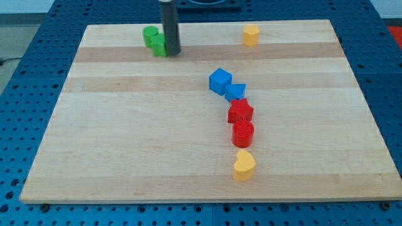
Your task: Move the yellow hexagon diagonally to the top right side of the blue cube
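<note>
The yellow hexagon (250,35) sits near the view's top edge of the board, right of centre. The blue cube (220,81) lies in the middle of the board, below and to the left of the hexagon. My tip (171,53) rests at the view's top left of centre, touching or nearly touching the right side of a green block (159,46). It is well to the left of the hexagon and up-left of the blue cube.
A second green block (150,34) sits just behind the first. A smaller blue block (235,92) touches the cube's lower right. Below it run a red star-like block (240,112), a red cylinder (243,133) and a yellow heart (244,165).
</note>
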You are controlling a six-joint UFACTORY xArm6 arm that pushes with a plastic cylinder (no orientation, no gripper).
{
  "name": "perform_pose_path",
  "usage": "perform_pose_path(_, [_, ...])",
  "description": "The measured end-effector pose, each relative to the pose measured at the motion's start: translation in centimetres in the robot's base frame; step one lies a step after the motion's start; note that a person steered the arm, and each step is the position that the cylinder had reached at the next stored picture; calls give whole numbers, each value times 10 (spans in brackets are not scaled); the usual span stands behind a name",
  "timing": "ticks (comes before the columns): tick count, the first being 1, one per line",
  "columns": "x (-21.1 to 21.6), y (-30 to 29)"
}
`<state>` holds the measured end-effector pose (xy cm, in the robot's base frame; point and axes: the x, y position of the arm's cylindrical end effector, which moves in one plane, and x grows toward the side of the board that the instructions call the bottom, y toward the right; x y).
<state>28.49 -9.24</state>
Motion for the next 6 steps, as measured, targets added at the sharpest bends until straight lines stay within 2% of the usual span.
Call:
perform_pose_path(1, [-16,66])
perform_pose_path(2, [-62,90])
perform_pose_path(4, [-79,201])
perform_pose_path(5, [-67,189])
perform_pose_path(6, [-34,138])
